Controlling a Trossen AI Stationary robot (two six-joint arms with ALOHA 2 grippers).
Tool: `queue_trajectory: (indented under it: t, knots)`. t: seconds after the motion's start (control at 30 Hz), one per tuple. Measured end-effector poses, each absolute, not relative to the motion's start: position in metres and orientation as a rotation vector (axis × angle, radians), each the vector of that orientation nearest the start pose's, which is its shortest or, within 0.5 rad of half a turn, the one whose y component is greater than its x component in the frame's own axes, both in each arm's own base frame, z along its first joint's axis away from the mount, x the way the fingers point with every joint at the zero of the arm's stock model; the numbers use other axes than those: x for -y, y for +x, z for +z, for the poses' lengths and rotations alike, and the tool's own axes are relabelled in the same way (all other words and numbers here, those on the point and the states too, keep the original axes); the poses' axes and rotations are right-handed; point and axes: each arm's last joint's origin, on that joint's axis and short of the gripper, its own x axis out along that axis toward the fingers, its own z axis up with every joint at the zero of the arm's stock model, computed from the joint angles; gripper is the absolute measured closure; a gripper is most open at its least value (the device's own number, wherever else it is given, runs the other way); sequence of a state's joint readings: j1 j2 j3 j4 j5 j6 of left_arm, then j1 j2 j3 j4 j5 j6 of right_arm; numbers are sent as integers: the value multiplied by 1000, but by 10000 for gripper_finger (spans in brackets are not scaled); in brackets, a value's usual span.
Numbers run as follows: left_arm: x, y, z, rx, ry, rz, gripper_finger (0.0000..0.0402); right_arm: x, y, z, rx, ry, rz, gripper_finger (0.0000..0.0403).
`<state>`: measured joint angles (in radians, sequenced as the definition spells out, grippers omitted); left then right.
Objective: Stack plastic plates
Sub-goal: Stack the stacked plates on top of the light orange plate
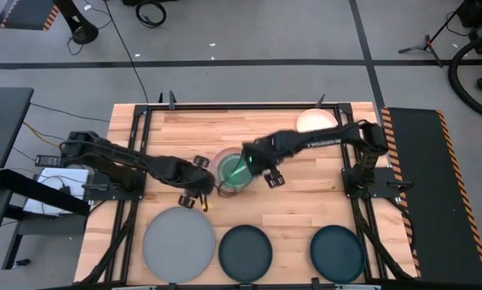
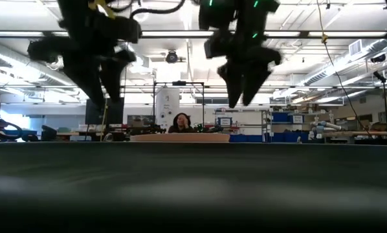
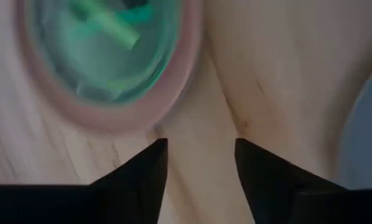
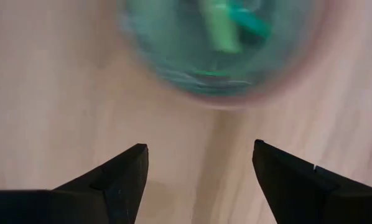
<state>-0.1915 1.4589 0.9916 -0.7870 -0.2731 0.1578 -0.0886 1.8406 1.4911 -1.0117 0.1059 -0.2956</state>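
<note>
Open left tool [image 3: 200, 163] beside pink-rimmed plate stack [image 3: 105, 62], right tool [image 4: 198, 165] near it

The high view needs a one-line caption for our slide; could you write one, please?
Both open grippers, left and right, flank a small plate stack; grey plate and two dark teal plates wait.

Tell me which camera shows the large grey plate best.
The high view: the large grey plate lies whole at the table's near edge, left of two dark teal plates. The left wrist view catches only a grey sliver at its border. The low view and right wrist view don't show it recognisably.
</note>
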Motion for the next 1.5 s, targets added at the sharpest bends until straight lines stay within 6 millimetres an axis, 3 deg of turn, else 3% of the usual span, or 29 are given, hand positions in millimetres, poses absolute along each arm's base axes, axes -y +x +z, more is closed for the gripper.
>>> queue_trajectory:
  t: [0.1, 0.23, 0.37, 0.57, 0.77, 1.1, 1.5]
  knots:
    - [42, 243, 229, -1219, 185, 141, 205, 77, 355, 233, -1368, 22, -159, 117]
    - [49, 216, 232, -1104, -66, 246, 214, 130, 356, 227, -1212, 367, -423, 124]
    - [59, 196, 229, -904, -272, 304, 223, 160, 359, 211, -1133, 569, -462, 139]
    - [64, 179, 228, -745, -407, 336, 226, 154, 371, 188, -1170, 648, -372, 162]
    - [63, 180, 228, -728, -418, 360, 226, 141, 390, 192, -1051, 617, -320, 164]
    - [61, 181, 228, -727, -420, 371, 226, 155, 389, 180, -1063, 573, -368, 163]
    - [61, 181, 227, -731, -416, 372, 226, 145, 400, 152, -1116, 522, -447, 188]
